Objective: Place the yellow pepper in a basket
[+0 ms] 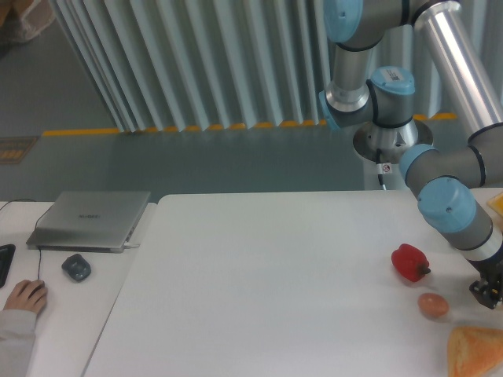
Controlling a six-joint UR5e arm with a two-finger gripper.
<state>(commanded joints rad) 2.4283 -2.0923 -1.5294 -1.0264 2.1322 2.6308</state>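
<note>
Across the lower frame spreads the white surface [259,283], with the arm [440,196] descending at right to the hand [491,292], cut by the right edge; its opening and contents cannot be told. Laptop [90,220] at left; red pepper [409,261] and egg [432,305] at lower right. No yellow pepper or basket is clearly visible, only part of a yellow object at the right edge. Judged light, stiff and slippery; best gripped across its broad lobes.

White table [259,275] bears red pepper [409,262], egg [432,305], bread [476,352]
</note>
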